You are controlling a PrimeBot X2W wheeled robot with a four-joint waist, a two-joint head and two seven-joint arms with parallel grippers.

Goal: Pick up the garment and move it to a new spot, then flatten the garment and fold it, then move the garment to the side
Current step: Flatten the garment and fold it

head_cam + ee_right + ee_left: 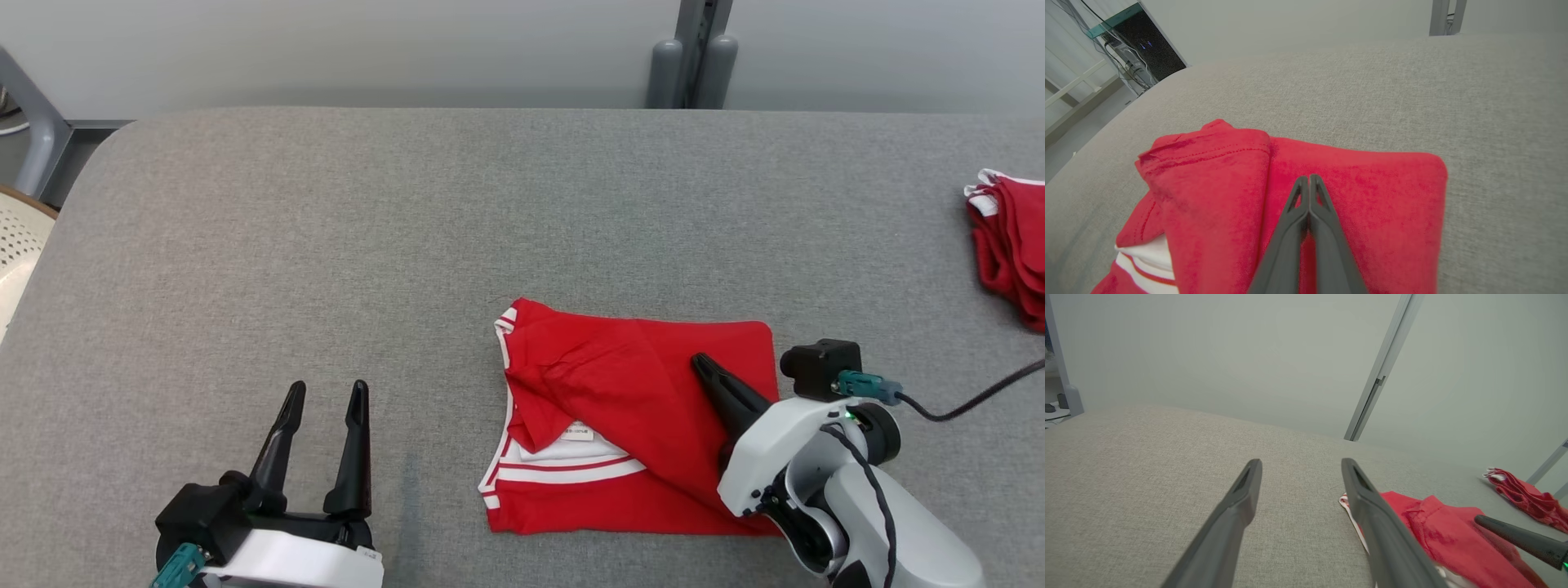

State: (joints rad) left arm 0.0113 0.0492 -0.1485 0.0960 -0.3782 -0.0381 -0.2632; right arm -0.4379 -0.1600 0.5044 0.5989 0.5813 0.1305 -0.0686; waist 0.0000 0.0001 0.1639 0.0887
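The garment point(629, 416) is a red shirt with white stripes, folded into a rough rectangle on the grey table point(408, 245). It also shows in the left wrist view as the garment point(1449, 539) and in the right wrist view as the garment point(1355, 183). My right gripper point(700, 361) lies over the garment's right half, its two fingers pressed together with no cloth between them; the same gripper point(1309, 177) shows shut in its own view. My left gripper point(328, 390) stands open at the lower left, well clear of the garment, with its fingers point(1249, 477) spread wide.
A pile of red clothes point(1008, 245) sits at the table's right edge, seen too as the pile point(1527, 494). A perforated pale chair point(16, 245) stands off the table's left side. A dark cable point(971, 400) runs from the right wrist.
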